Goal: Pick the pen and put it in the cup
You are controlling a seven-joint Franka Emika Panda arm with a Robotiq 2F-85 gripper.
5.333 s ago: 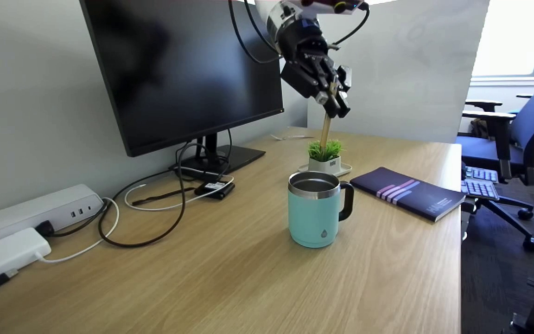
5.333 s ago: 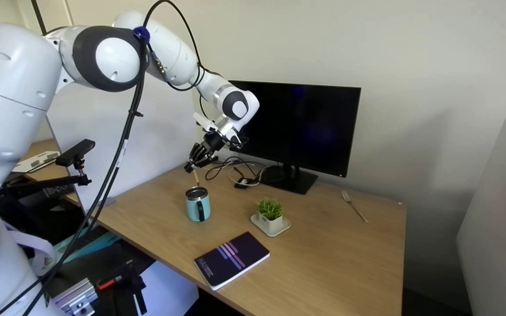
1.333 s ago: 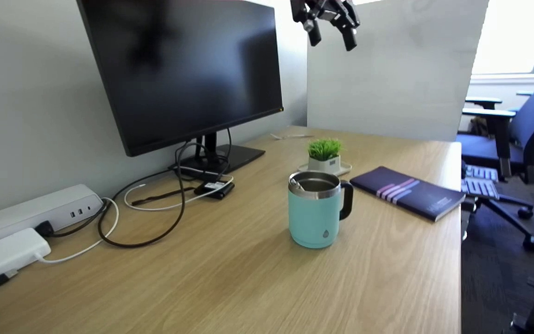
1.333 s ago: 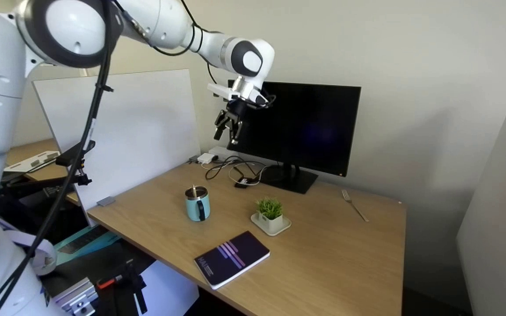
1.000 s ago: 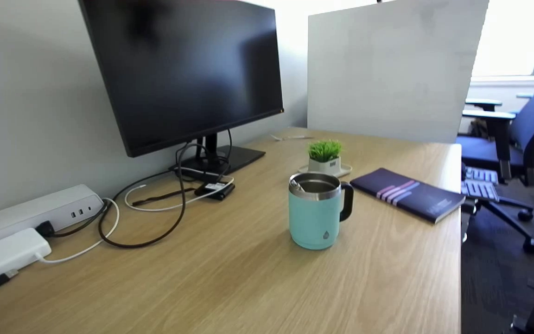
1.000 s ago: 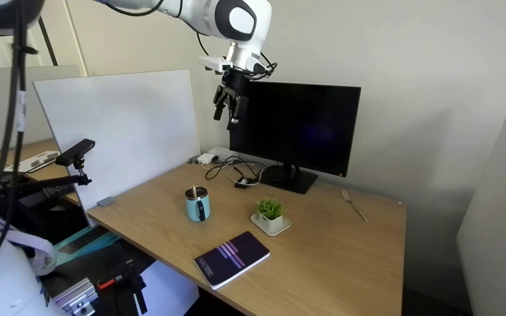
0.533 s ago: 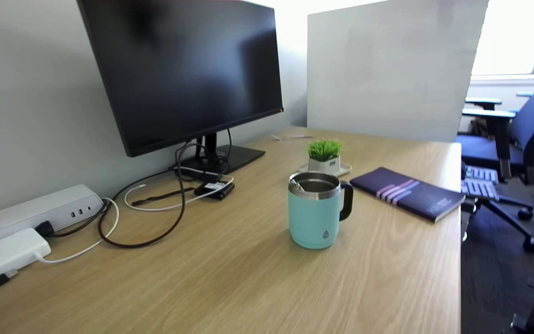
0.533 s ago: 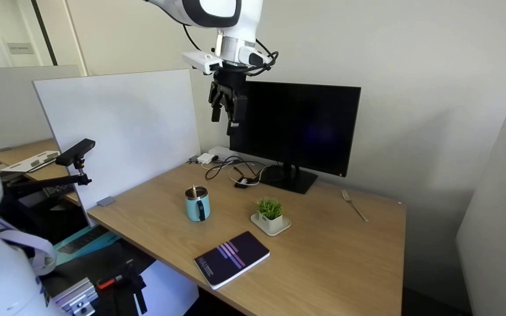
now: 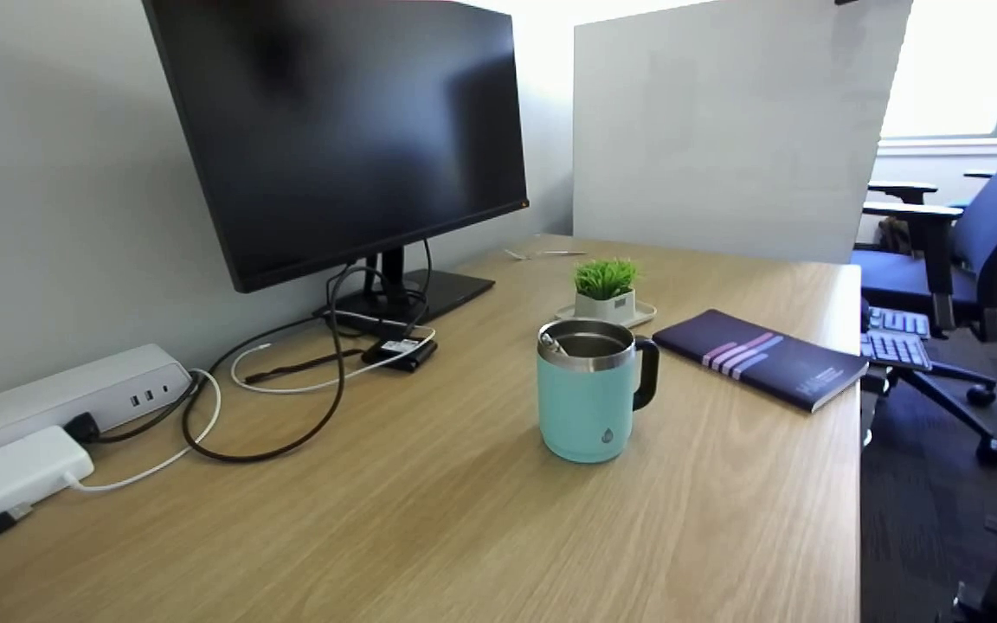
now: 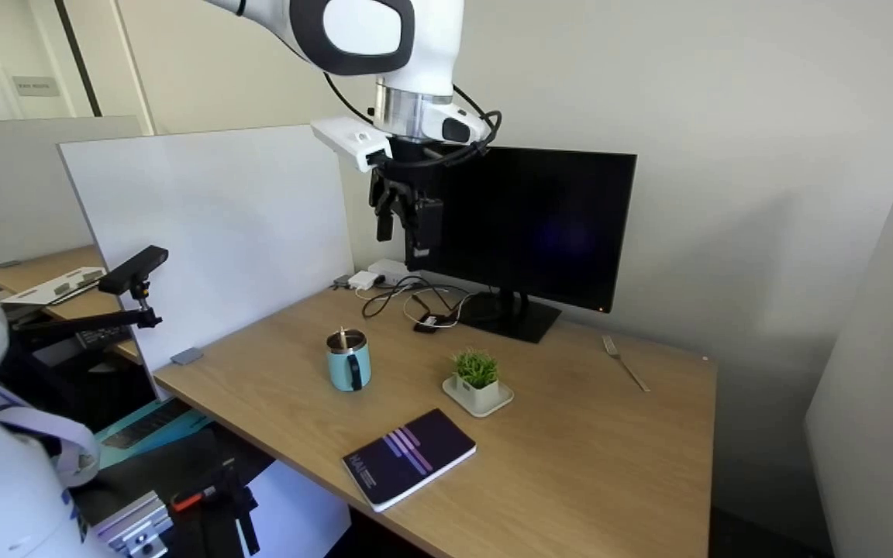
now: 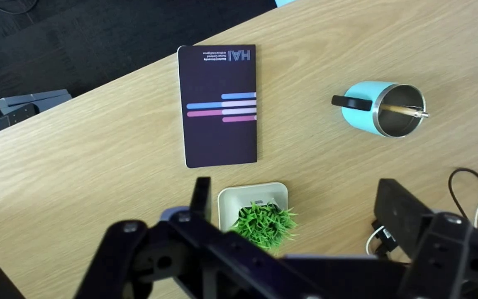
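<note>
I find the pen (image 11: 403, 110) inside the teal mug (image 11: 363, 119), tilted, one end protruding. The white pot (image 10: 479, 397) contains a green plant (image 10: 476, 367). My pincer (image 11: 297, 191) stands wide.

White arm (image 10: 437, 50) with blue marks (image 10: 74, 513); a dark grey ring (image 10: 353, 64) frames a white oval cap (image 10: 362, 25). Below: silvery collar (image 10: 402, 112), boxy white housing (image 10: 349, 141), looping black cable (image 10: 468, 152), black end effector (image 10: 400, 249), 2 blocky fingers (image 11: 401, 216), pale screw heads (image 11: 184, 216).
</note>
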